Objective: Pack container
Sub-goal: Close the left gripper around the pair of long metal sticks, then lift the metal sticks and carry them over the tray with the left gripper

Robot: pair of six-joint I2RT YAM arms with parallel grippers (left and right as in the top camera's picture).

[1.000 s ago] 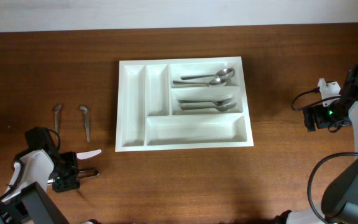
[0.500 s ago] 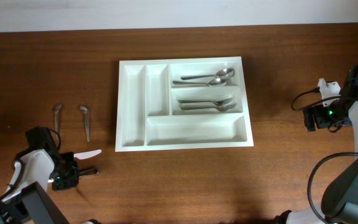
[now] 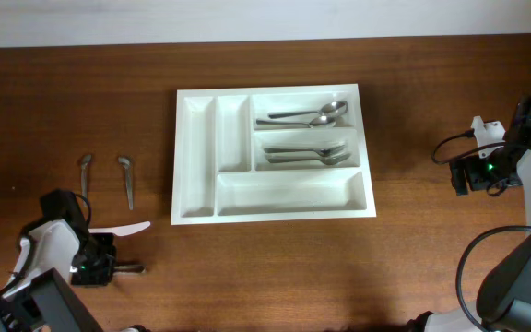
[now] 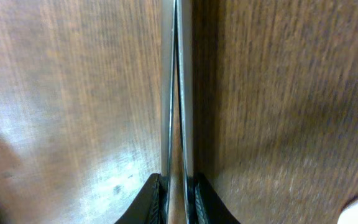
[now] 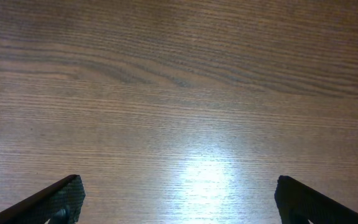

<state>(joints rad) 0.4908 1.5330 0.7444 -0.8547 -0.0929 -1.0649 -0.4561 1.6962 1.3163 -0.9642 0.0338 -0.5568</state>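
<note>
Near the left front corner of the table (image 3: 275,277), my left gripper (image 4: 179,193) pinches a thin, stiff, slick metal utensil (image 4: 178,74) edge-on, my right gripper (image 5: 178,193) gapes wide and empty, and the container (image 3: 284,192), lying mid-table, looks light and rigid, best gripped by a rim wall.
</note>
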